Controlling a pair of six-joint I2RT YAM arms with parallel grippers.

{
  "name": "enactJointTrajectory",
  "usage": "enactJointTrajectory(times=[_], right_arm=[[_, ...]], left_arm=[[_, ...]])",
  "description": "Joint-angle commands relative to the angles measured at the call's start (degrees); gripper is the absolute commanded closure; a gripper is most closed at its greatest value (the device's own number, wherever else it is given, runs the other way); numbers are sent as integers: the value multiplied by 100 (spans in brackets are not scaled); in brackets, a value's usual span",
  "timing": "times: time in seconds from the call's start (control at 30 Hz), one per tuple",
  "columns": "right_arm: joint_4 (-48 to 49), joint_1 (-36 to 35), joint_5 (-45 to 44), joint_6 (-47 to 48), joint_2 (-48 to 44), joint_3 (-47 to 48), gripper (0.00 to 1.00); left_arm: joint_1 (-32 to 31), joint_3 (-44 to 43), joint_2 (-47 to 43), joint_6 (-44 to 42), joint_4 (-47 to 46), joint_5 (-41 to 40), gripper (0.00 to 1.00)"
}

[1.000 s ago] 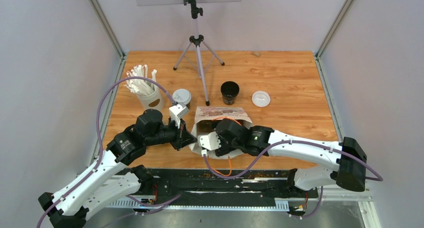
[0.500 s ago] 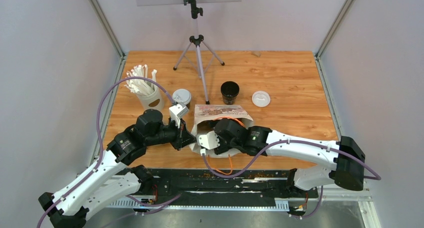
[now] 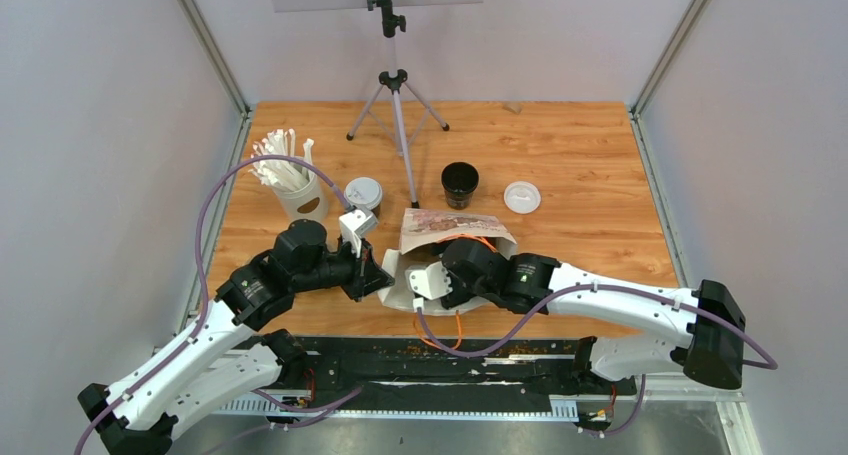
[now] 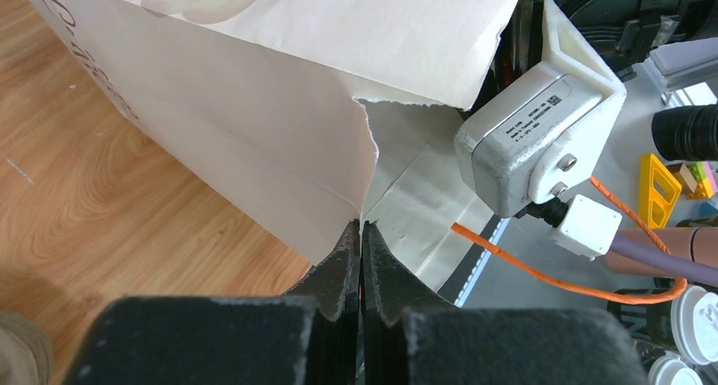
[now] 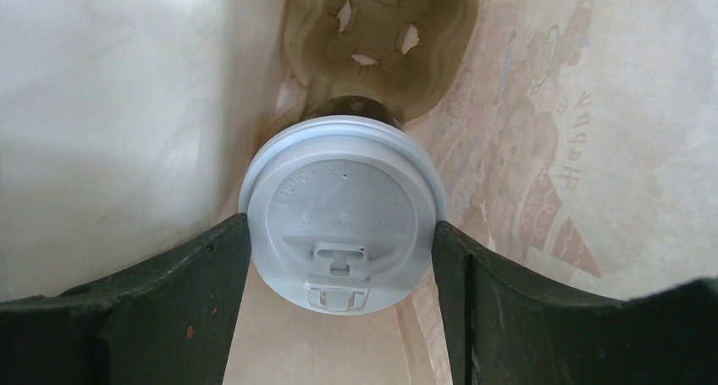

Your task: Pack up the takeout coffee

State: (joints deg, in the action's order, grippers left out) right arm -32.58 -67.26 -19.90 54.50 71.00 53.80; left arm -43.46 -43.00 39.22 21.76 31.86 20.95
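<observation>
Clamping 1 lidded cup [image 5: 343, 207] inside the paper bag [image 4: 254, 131], the right end effector [image 5: 343, 241] aims it at the carrier tray [image 5: 381, 30] straight ahead, deeper in; the left end effector [image 4: 361, 237] pinches the bag's rim.

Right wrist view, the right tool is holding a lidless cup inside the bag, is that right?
No. The cup has its white lid on, as the right wrist view shows. The right tool does hold it inside the bag.
</observation>
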Motion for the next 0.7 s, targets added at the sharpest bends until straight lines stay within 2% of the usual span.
enactJointTrajectory(times=[0.0, 0.23, 0.5, 0.67], right_arm=[[-52, 60, -114, 45, -143, 81, 27], [-648, 30, 81, -49, 49, 567, 27], [-450, -91, 102, -71, 317, 635, 28], [-32, -75, -194, 7, 403, 485, 28]], left_arm=[[4, -100, -24, -38, -156, 64, 97], [4, -434, -61, -254, 163, -447, 97], [4, -696, -148, -459, 456, -926, 97], [4, -678, -113, -568, 526, -963, 97]])
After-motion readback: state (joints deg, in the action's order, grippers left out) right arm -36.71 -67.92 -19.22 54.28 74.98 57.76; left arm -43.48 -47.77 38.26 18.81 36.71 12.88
